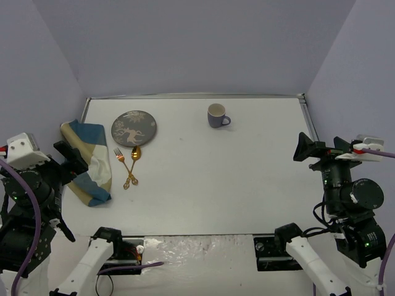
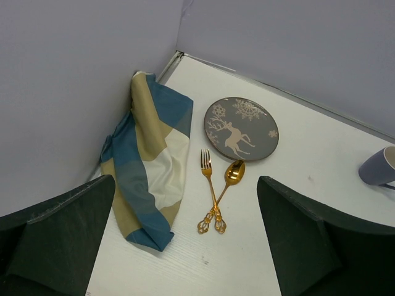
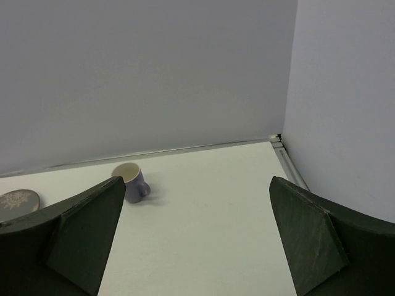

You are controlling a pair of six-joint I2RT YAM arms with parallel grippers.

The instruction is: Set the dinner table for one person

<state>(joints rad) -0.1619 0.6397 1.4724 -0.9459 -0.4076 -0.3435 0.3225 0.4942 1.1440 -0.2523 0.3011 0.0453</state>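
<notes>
The dinner table [image 1: 216, 185] is a wide white top with a thin metal rim. A crumpled blue-and-beige checked placemat [image 1: 89, 161] [image 2: 151, 166] lies at its left edge against the wall. A grey plate with a deer design [image 1: 134, 127] [image 2: 241, 128] sits at the back left. A gold fork [image 1: 123, 163] [image 2: 208, 179] and a gold spoon [image 1: 135, 154] [image 2: 234, 172] lie crossed at their handles just in front of it. A purple mug [image 1: 216, 115] [image 3: 131, 181] stands upright at the back middle. My left gripper [image 1: 69, 157] [image 2: 185, 246] is open and empty, raised over the placemat. My right gripper [image 1: 307, 148] [image 3: 197, 246] is open and empty at the right edge.
Grey-lilac walls close in the table on the left, back and right. The arm bases and cables sit along the near edge [image 1: 203, 246]. The mug's edge also shows at the right of the left wrist view [image 2: 378, 166].
</notes>
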